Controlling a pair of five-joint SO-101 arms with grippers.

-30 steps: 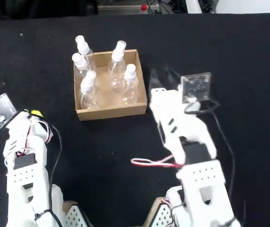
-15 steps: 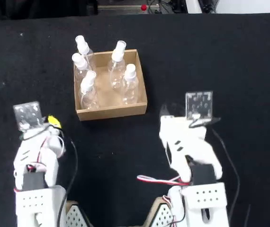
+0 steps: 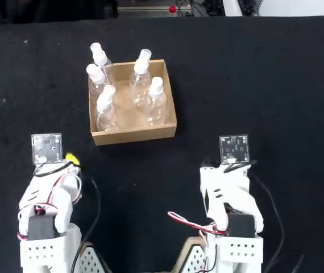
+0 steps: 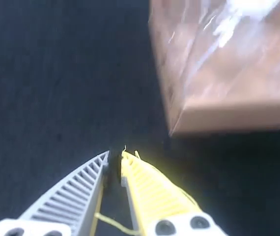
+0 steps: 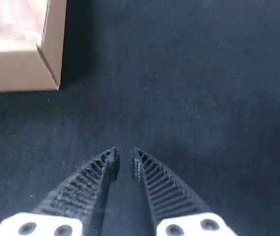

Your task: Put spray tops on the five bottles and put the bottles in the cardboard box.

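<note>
Bottles: all five [image 3: 155, 102] inside the cardboard box [image 3: 132, 135], each wearing a white spray top [image 3: 157, 85]; three crowded along one side wall, two by the other.
Leaning one: far-corner bottle [image 3: 102, 61] tilted, its top poking past the rim; base apparently inside.
Box: on the black table [image 3: 264, 85], ahead of both arms, closer to the left arm's side.
Left gripper [image 4: 115, 158]: closed to a sliver, holding nothing, low over the table near a box corner, not touching it.
Right gripper [image 5: 124, 156]: narrow, empty, over bare table, the box corner well off to one side.
Stage: probably finished; nothing visible left to cap or load.
Doing it well: park both arms low and apart from the box; keep fingers closed so nothing snags.
Avoid: any sweep toward the cardboard walls, since a light box likely slides and tall clear bottles likely topple.
Final check: count five white tops within the rim; leave the leaning bottle alone unless it seems about to fall out.
</note>
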